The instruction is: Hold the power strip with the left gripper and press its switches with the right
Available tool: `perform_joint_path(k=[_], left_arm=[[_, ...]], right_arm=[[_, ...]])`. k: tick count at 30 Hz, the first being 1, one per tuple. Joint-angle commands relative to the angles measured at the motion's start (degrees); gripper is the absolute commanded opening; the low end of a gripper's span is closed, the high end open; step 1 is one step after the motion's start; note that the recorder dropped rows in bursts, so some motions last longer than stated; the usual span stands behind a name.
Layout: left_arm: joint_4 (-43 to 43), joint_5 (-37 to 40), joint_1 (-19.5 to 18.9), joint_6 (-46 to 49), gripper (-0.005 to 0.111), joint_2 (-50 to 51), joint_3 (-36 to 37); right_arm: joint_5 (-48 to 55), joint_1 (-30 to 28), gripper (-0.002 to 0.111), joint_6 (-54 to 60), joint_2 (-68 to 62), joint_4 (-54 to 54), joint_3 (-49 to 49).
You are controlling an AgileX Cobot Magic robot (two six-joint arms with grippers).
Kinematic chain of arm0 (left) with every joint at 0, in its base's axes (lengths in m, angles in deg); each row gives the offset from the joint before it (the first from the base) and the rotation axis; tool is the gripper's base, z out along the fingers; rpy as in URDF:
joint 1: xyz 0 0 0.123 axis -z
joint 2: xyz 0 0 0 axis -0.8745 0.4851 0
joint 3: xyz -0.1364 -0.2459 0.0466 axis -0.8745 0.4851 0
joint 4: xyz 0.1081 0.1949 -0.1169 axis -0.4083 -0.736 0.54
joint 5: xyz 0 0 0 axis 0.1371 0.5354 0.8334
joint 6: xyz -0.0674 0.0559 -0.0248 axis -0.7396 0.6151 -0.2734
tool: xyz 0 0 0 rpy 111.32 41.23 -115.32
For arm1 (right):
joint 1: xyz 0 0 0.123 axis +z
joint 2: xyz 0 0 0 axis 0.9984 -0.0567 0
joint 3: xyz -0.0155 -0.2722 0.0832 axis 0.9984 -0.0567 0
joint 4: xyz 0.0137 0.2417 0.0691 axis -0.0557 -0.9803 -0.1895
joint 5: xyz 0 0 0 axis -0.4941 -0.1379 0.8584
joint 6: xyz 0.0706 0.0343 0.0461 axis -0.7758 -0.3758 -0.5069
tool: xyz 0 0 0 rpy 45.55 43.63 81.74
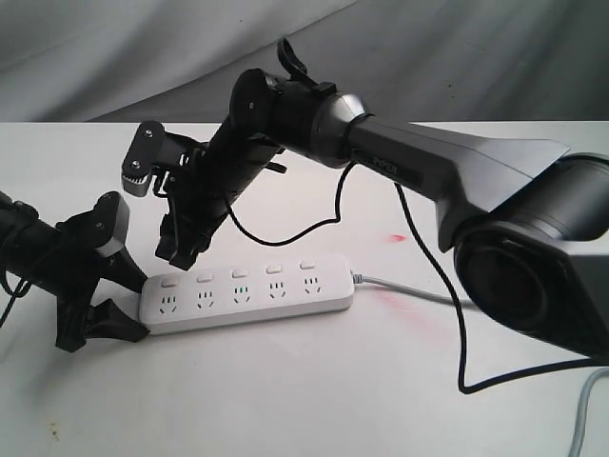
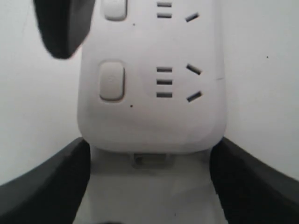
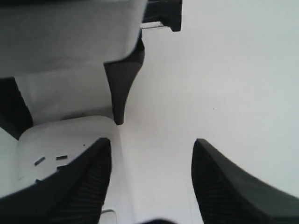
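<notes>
The white power strip (image 1: 249, 293) lies flat on the table, its grey cord (image 1: 400, 286) leaving at the right. My left gripper (image 1: 142, 305) grips its left rounded end, one finger on each long side; in the left wrist view the strip's end (image 2: 149, 121) sits between the black fingers (image 2: 56, 182). The switches (image 1: 239, 273) run in a row along the far edge. My right gripper (image 1: 176, 257) hovers open just above the leftmost switch (image 1: 169, 282), which the left wrist view shows as the nearest switch (image 2: 112, 80). In the right wrist view, one of its fingertips (image 3: 100, 149) is over the strip (image 3: 60, 140).
A black cable (image 1: 457, 324) loops from the right arm down onto the table (image 1: 285, 400). Faint red marks (image 1: 398, 237) stain the surface behind the cord. A grey cable (image 1: 585, 419) crosses the near right corner. A draped grey backdrop (image 1: 143, 48) stands behind.
</notes>
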Motion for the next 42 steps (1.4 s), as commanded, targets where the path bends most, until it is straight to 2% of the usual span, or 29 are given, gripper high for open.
perform_joint_path(k=[1, 17, 42], left_arm=[[0.8, 0.6, 0.3, 0.0, 0.067, 0.1, -0.1], [0.8, 0.6, 0.3, 0.0, 0.067, 0.1, -0.1], [0.8, 0.6, 0.3, 0.0, 0.067, 0.1, -0.1]], right_arm=[[-0.8, 0.6, 0.05, 2.1, -0.8, -0.8, 0.2], [-3.1, 1.3, 0.05, 5.6, -2.5, -0.5, 0.2], [0.0, 1.5, 0.05, 9.2, -4.3, 3.8, 0.2]])
